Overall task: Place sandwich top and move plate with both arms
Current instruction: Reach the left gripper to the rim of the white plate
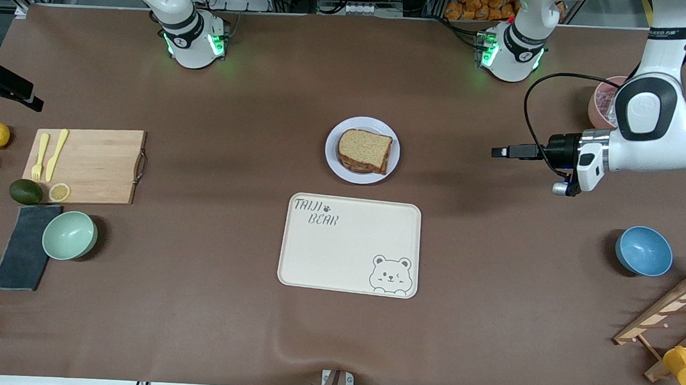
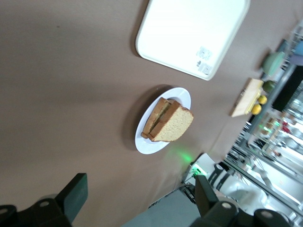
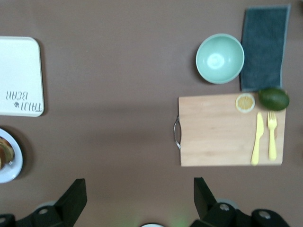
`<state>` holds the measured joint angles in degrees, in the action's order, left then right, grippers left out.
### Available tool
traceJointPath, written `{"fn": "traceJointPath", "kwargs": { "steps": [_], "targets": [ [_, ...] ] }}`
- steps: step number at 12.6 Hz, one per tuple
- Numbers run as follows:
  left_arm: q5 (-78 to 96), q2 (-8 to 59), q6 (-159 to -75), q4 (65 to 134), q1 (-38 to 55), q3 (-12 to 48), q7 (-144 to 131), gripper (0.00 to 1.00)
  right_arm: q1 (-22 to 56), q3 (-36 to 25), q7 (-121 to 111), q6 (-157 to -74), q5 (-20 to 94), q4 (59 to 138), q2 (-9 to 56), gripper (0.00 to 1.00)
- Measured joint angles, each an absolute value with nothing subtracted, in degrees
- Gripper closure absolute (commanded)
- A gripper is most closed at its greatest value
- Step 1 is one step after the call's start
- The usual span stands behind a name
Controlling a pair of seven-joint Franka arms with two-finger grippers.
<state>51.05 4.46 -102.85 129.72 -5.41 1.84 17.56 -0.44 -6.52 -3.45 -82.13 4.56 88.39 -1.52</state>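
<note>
Here the top (image 1: 365, 145) already lies on the sandwich, which sits on the plate (image 1: 335, 160) at mid-counter, at 12 o'clock from the tray (image 1: 349, 245) and close to it without touching. The slice sits slightly askew, its crust edge overhanging the filling on one side, as the left wrist view shows (image 2: 173, 124); the plate (image 2: 182, 97) there has a bare rim all round the bread.

The left tool (image 1: 501, 151) hangs over bare counter at 3 o'clock from the plate, well apart from it, slanting down and aimed at it; its fingers (image 2: 75, 191) stand wide apart and hold nothing. The right tool (image 3: 137, 198) is at the far left edge of the front view; its wrist camera looks down on the board (image 3: 222, 137) and green bowl (image 3: 220, 58) at the right arm's end of the counter, fingers (image 3: 73, 194) likewise spread and empty, so that arm appears to be waiting.

Judged from this, placing is done and moving the plate remains. The bread is soft and light and would dent under a pinch, so it is best left untouched. The plate looks stiff, smooth and probably slippery, with a thin raised rim. Likely holds are the bare rim at 3 and 9 o'clock, one tool per side, clear of the crust. Uneven lifting could tilt the plate and slide the loose top off.
</note>
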Motion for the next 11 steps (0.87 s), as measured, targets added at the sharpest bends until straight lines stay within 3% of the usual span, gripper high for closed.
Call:
{"fn": "traceJointPath", "kwargs": {
  "steps": [11],
  "targets": [
    [69.01,17.27,-94.32,131.54,-6.77,2.26,41.97,0.0,-0.42,-4.33,-0.22,-80.02,4.54,88.28,-3.24,0.0]
  ]
}}
